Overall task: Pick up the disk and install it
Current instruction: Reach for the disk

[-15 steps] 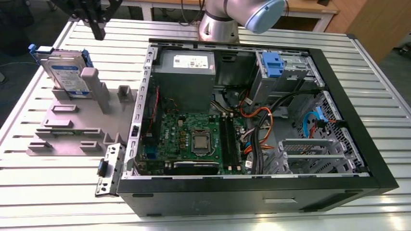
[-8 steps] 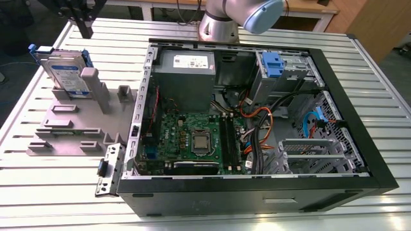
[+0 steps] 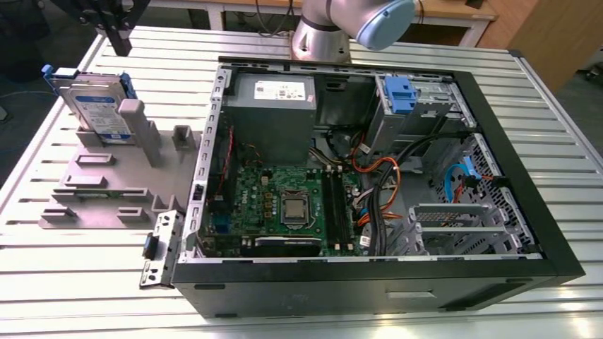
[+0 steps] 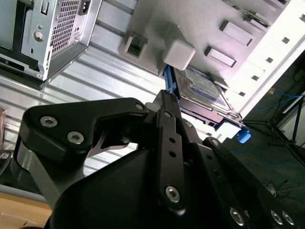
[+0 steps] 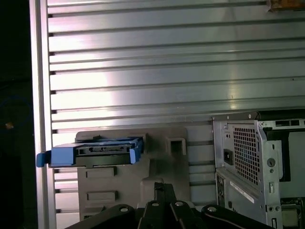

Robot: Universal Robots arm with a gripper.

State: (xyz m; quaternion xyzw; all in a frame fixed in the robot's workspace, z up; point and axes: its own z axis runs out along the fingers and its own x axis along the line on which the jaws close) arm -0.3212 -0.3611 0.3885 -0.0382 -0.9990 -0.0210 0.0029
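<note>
Far on the exterior view's left, the disk (image 3: 99, 106) stands on its edge in the grey fixture (image 3: 104, 183), beside the open computer case (image 3: 377, 272). My gripper (image 3: 121, 46) hangs near above it, not touching. The exterior view gives me the disk's label. The first wrist view gives me its blue frame (image 5: 95, 153) edge-on, and the jaws pressed together, holding nothing.

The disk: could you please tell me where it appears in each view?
Exterior view: disk stands on edge in the fixture, at the exterior view's left of the case.
Second wrist view: disk beside the fixture's post.
First wrist view: disk edge-on in the fixture.
Shared landmark: the fixture.
</note>
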